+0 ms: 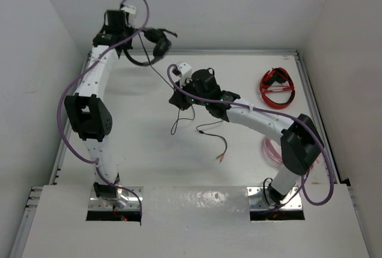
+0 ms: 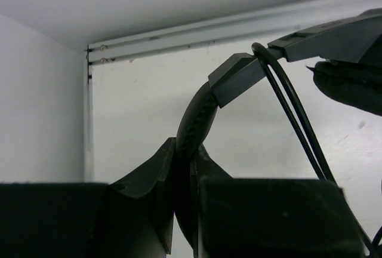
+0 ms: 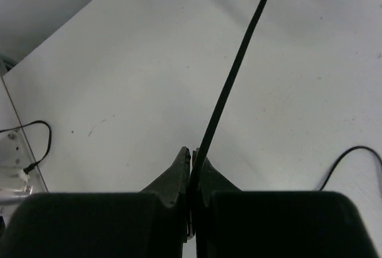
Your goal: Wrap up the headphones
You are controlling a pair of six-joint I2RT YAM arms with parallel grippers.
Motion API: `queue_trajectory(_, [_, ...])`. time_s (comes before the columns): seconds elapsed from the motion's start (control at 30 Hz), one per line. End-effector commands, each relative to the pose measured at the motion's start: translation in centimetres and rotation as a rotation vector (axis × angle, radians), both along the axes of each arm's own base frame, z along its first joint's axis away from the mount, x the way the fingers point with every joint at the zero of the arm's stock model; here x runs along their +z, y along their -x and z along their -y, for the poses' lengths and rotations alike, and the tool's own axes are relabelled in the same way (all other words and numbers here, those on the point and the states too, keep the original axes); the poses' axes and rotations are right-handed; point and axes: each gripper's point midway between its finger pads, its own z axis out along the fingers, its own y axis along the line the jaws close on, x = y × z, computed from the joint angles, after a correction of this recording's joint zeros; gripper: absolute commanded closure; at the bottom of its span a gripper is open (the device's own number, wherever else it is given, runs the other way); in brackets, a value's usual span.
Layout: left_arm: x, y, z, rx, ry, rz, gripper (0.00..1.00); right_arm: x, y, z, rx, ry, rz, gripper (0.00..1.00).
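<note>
The black headphones (image 1: 154, 44) hang in the air at the back left, held by my left gripper (image 1: 135, 36), which is shut on the headband (image 2: 197, 120). An earcup (image 2: 352, 85) shows at the right of the left wrist view, with the cable (image 2: 295, 117) looped by it. The thin black cable (image 1: 160, 76) runs taut from the headphones down to my right gripper (image 1: 179, 98), which is shut on it (image 3: 230, 79). The rest of the cable (image 1: 209, 131) lies loose on the table below.
A red headset (image 1: 277, 88) lies at the back right. A pink headset (image 1: 271, 150) lies under the right arm near the right edge. White walls enclose the table on the left, back and right.
</note>
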Motion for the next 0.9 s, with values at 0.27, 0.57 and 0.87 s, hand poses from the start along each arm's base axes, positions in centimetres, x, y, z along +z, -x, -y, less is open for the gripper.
queue_trajectory(0.27, [-1.1,7.1,8.8,-0.579,-0.507,0.011,1.00,9.7,-3.3,11.6,-0.300,0.444,0.291,1.00])
queue_trajectory(0.57, [-2.6,14.5,14.8,-0.906,-0.598,-0.108,1.00,11.2,-6.9,19.5,-0.491,0.613,0.370,1.00])
queue_trajectory(0.87, [-3.8,19.0,20.7,-1.036,-0.393,-0.187,1.00,16.4,-9.9,16.9,-0.462,0.343,0.545,1.00])
